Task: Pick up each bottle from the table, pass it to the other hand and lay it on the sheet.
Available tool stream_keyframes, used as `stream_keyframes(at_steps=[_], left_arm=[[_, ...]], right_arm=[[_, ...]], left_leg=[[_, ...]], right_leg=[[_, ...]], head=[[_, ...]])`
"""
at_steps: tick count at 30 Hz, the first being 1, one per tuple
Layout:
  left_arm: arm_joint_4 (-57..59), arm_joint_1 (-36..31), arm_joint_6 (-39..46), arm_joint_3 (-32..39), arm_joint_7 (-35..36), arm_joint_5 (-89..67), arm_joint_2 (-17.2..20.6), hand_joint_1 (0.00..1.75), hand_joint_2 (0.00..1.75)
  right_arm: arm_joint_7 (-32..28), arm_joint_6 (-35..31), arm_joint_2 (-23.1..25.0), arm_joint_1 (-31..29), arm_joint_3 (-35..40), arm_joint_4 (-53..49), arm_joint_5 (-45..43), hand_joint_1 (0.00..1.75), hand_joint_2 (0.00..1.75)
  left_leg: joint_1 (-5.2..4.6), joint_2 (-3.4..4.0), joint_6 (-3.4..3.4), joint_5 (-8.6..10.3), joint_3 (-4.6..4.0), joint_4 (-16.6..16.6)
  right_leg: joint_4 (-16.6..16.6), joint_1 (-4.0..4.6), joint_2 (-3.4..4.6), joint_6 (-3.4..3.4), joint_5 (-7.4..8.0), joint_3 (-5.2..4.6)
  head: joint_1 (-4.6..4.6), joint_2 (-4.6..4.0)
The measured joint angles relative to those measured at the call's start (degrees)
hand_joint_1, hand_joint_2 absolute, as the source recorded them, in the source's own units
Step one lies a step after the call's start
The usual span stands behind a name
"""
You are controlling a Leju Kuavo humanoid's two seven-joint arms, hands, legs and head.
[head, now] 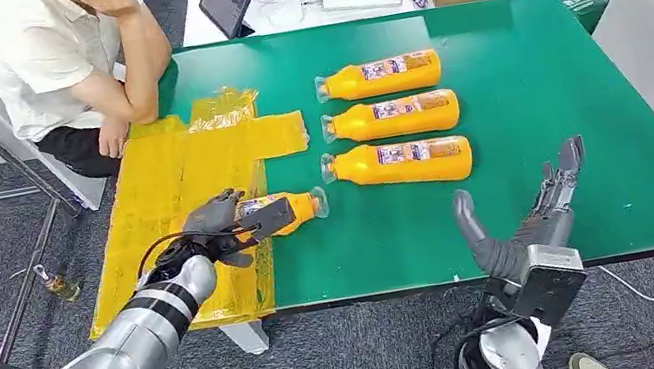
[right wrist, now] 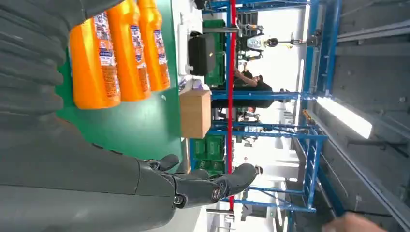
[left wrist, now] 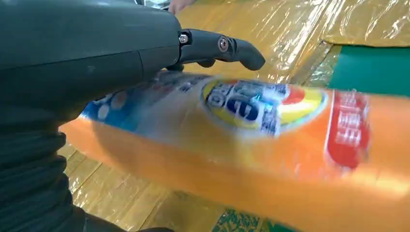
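- The left hand (head: 221, 226) is open at an orange bottle (head: 292, 211), fingers over its labelled body, cap end pointing toward the middle of the tabletop (head: 529, 88).
- That bottle sits right at the edge of the yellow sheet (head: 171, 187), partly over the crinkled film and partly over the bare green; whether it rests on the surface or is just above it I cannot tell.
- In the left wrist view the bottle (left wrist: 251, 145) is blurred, with a dark finger (left wrist: 227, 48) arched above its label.
- The right hand (head: 535, 209) stands apart over the near edge of the tabletop, fingers spread and holding nothing.
- Three more bottles (head: 390, 120) lie side by side beyond it, well clear of both hands.
- A person in a white shirt (head: 77, 56) leans on the far corner, forearm close to the sheet.
- Likely trouble: the round bottle could roll off the sheet's edge onto the green, and the slick, wrinkled film might drag along with the fingers.
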Motion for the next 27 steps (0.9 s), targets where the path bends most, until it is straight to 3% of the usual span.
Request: stream_keyframes(at_steps=[10, 15, 21, 27], left_arm=[[0.33, 0.45, -2.28, 2.27, -7.99, 3.89, -1.49, 0.0, 1.75], [-1.53, 2.03, 1.14, 3.06, -14.81, 5.64, -2.73, 0.0, 1.75], [-10.28, 6.49, 8.33, 3.82, -21.71, 9.18, -4.13, 0.0, 1.75], [-19.62, 10.57, 9.66, 3.8, -23.21, 10.88, -4.48, 0.0, 1.75]], right_arm=[[0.0, 0.59, -0.72, -0.02, 0.11, 2.08, 0.0, 0.0, 1.75], [0.02, 0.39, -1.05, 0.09, 0.11, 2.82, 0.29, 0.0, 1.75], [0.0, 0.02, -1.25, 0.96, -0.04, 2.84, 1.51, 0.0, 1.75], [0.0, -0.04, -1.29, 1.57, -0.09, 2.84, 2.03, 0.0, 1.75]], left_leg=[[0.0, -0.01, 0.0, 0.0, 0.0, 0.0], [-0.01, 0.0, 0.0, 0.0, 0.0, 0.0], [-0.01, 0.01, 0.0, -0.01, 0.0, 0.0], [-0.01, 0.01, 0.0, -0.02, 0.0, 0.0]], right_leg=[[0.0, 0.0, 0.0, 0.0, 0.0, 0.0], [0.0, -0.01, 0.0, 0.0, 0.0, -0.01], [0.0, -0.01, 0.0, 0.0, 0.0, -0.01], [-0.01, 0.0, 0.0, 0.0, -0.01, -0.02]], head=[[0.0, 0.0], [-0.02, 0.0], [0.0, 0.0], [-0.02, 0.0]])
